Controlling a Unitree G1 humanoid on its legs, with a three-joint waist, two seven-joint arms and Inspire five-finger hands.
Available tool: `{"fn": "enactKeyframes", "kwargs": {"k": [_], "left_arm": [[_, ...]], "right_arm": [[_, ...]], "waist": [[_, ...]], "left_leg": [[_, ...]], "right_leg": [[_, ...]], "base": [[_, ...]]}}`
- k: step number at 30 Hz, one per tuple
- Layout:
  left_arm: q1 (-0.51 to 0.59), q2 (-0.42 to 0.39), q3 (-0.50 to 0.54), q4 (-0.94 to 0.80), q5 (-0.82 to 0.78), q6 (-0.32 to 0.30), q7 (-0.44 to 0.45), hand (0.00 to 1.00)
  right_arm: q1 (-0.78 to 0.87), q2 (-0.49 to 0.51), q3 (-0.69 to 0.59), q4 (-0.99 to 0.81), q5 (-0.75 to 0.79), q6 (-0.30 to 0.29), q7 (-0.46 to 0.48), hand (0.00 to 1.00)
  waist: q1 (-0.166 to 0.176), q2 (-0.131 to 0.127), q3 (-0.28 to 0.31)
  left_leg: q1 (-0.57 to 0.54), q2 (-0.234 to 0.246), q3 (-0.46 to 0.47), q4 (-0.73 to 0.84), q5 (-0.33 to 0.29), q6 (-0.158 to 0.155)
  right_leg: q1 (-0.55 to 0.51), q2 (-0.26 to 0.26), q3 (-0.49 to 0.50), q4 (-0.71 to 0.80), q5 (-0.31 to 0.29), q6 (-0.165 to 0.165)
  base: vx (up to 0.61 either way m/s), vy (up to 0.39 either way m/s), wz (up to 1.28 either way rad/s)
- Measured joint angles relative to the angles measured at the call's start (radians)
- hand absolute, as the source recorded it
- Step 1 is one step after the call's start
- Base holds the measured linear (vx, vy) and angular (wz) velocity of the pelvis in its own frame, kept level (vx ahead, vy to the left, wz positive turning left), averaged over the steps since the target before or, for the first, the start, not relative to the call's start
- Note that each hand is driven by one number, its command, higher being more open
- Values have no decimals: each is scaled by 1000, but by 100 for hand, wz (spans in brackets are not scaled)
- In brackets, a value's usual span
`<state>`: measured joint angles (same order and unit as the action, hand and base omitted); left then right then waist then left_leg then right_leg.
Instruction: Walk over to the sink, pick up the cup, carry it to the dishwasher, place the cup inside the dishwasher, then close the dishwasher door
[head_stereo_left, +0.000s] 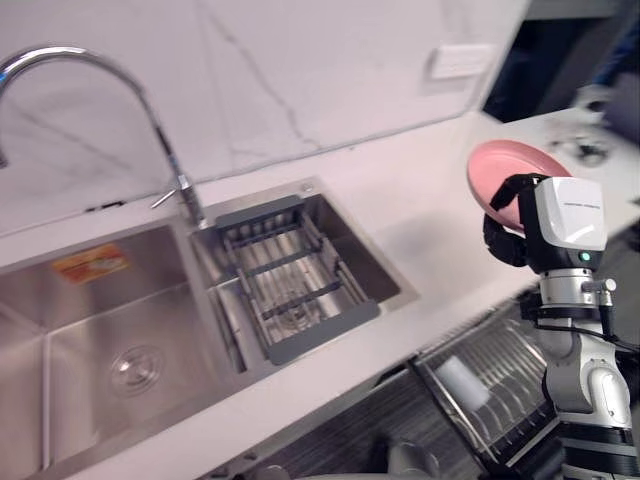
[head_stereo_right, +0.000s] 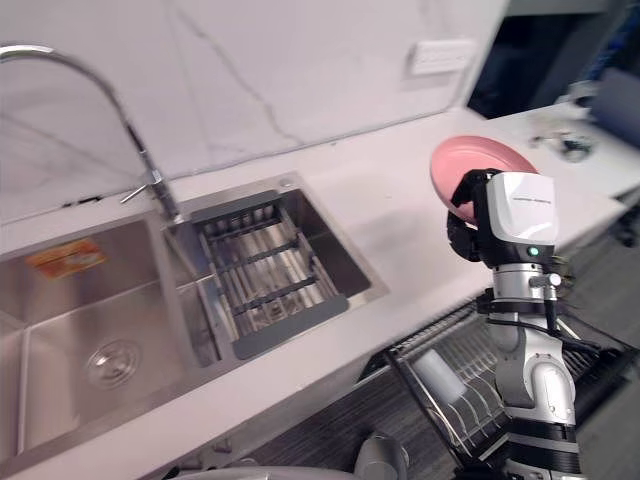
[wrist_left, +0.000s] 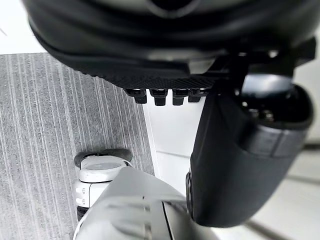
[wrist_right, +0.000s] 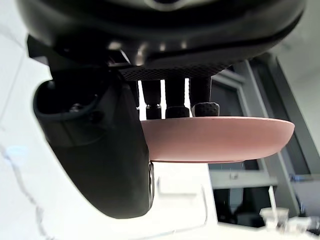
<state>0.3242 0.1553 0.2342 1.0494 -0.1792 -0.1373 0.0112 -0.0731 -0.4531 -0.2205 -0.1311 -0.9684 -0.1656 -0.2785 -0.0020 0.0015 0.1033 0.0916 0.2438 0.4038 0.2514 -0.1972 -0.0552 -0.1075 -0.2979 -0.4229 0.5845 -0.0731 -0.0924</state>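
My right hand (head_stereo_left: 508, 222) is raised over the white counter's right end, shut on a pink plate (head_stereo_left: 500, 168) that it holds tilted up on edge. In the right wrist view the fingers (wrist_right: 205, 107) press on the plate's (wrist_right: 220, 140) top and the thumb (wrist_right: 100, 150) sits under its rim. My left hand (wrist_left: 235, 160) hangs low over grey striped floor, fingers relaxed, holding nothing. The dishwasher's wire rack (head_stereo_left: 505, 385) is pulled out below the counter edge, with a pale cup (head_stereo_left: 462, 381) lying in it.
A steel double sink (head_stereo_left: 150, 330) is set in the counter (head_stereo_left: 420, 210), with a grey drain rack (head_stereo_left: 290, 280) in its right basin and a curved tap (head_stereo_left: 150, 120) behind. A marble wall runs along the back.
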Motion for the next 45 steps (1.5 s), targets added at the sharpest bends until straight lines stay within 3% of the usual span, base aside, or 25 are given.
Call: {"fn": "enactKeyframes", "kwargs": {"k": [1,2,3,5,7,12,18,24,35,38,39,45], "left_arm": [[-4,22,5,0,-14,8,14,100],[-6,47,7,-3,-33,8,14,100],[-16,53,15,-2,-38,11,14,100],[-54,23,93,7,-72,29,32,100],[-52,7,93,5,-59,28,22,100],[-52,-89,113,-39,-29,11,-3,100],[-72,-103,81,-37,25,-8,-11,100],[-97,-90,30,-40,62,-8,-36,100],[-192,-79,-9,-93,5,0,-92,100],[-203,-74,-35,-111,-9,1,-103,100],[-212,-72,-44,-113,-19,2,-105,100],[-227,-71,-51,-145,-37,15,-122,100]], "right_arm": [[-5,0,13,10,-9,-8,-5,0],[-6,0,30,22,-18,-11,-5,0],[-8,0,32,33,-19,-13,-4,0],[-9,-19,30,70,-18,-4,11,0],[-2,-24,28,82,-13,5,44,0],[53,-4,4,71,3,6,92,0],[82,27,-8,114,3,10,96,0],[77,57,16,292,29,51,94,0],[-181,60,114,510,90,158,16,0],[-244,37,130,574,130,185,13,0],[-271,21,147,604,155,201,12,100],[-312,15,152,633,287,260,2,100]], "waist": [[12,-19,-11],[17,-53,-27],[19,-68,-30],[36,-55,-20],[30,-54,-17],[9,-31,-14],[5,10,1],[11,28,18],[31,59,202],[43,66,224],[48,72,232],[62,76,262]], "left_leg": [[-16,22,29,10,10,-18],[-35,28,52,20,22,-40],[-43,38,56,24,30,-51],[-41,70,83,-19,80,-89],[-27,72,97,-50,113,-110],[-13,88,103,-135,193,-138],[-39,76,66,-197,235,-127],[-74,26,40,-235,262,-116],[-227,-44,-12,-190,255,-63],[-265,-56,-24,-174,250,-54],[-279,-64,-38,-172,248,-51],[-303,-90,-54,-171,242,-36]], "right_leg": [[36,-14,-1,-48,19,14],[83,-22,-9,-166,124,35],[105,2,-8,-232,103,87],[185,89,-39,-469,104,127],[232,126,-40,-592,124,176],[240,183,-40,-669,124,195],[192,195,-46,-674,134,183],[169,160,-76,-670,146,202],[66,88,-103,-670,192,225],[41,73,-110,-670,201,231],[32,67,-115,-670,204,233],[20,43,-127,-670,213,243]], "base": [[-27,-282,-92],[-46,-420,-84],[-67,-455,-69],[-79,-396,-56],[-59,-279,-28],[-114,-202,-11],[-76,-42,2],[51,37,17],[-6,58,12],[-9,53,11],[21,60,16],[28,53,9]]}}
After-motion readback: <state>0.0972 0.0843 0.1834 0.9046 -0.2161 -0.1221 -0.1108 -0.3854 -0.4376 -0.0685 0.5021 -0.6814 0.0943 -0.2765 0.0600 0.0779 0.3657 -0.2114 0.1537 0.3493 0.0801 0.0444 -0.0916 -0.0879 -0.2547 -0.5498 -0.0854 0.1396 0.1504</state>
